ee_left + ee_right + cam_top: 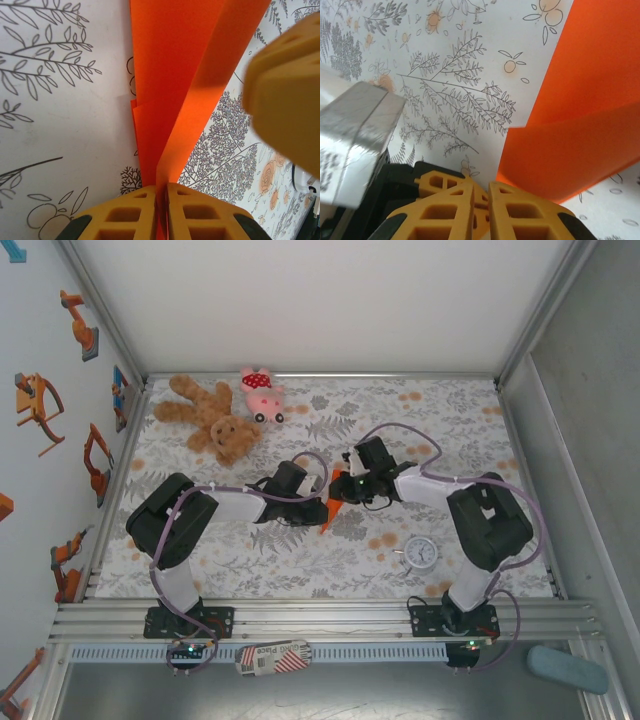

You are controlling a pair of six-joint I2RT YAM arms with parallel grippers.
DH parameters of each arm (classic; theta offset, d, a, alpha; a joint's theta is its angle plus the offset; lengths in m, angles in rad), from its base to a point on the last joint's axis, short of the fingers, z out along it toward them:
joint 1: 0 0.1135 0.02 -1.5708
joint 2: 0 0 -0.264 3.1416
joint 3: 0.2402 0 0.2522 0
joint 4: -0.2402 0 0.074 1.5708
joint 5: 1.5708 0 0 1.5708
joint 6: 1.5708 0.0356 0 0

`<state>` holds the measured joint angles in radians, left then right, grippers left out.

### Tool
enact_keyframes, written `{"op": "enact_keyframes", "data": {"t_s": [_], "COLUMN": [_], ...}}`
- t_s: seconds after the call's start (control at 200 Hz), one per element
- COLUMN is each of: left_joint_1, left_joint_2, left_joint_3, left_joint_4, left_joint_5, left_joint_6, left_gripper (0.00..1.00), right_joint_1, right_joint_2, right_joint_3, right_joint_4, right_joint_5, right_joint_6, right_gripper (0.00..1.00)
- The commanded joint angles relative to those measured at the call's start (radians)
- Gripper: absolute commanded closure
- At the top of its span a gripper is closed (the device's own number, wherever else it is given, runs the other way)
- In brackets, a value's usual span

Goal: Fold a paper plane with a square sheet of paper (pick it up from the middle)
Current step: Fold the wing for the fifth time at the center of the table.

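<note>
Paper plane [170, 75]: creased, glossy orange (perhaps half-folded)

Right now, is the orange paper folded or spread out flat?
Folded. The orange paper shows overlapping layers along a crease, between the left gripper's slightly open fingers.

Bright even diffuse light, soft faint shadows; wrist views sharp on tablecloth [60, 125], near claw fingers [285, 100] blurred

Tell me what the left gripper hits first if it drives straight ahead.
Left gripper: probably the table, just past the orange paper between its fingers; the right gripper is close alongside, depth unclear.
</note>
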<state>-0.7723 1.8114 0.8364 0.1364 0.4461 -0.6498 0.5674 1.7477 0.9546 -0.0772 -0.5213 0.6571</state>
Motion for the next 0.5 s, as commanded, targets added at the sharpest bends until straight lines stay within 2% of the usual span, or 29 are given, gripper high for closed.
{"op": "enact_keyframes", "data": {"t_s": [0.0,0.496], "left_joint_1": [-0.003,-0.002], "left_joint_2": [0.028,0.028], "left_joint_3": [-0.016,-0.018], "left_joint_4": [-0.064,-0.064], "left_joint_5": [-0.016,-0.015], "left_joint_6": [0.013,0.009], "left_gripper": [0.86,0.86], "right_joint_1": [0.003,0.003], "right_joint_2": [0.033,0.107], "right_joint_3": [0.008,0.016], "right_joint_4": [0.036,0.034], "right_joint_5": [-0.026,0.003], "right_joint_6": [0.009,-0.007], "right_gripper": [0.86,0.87]}}
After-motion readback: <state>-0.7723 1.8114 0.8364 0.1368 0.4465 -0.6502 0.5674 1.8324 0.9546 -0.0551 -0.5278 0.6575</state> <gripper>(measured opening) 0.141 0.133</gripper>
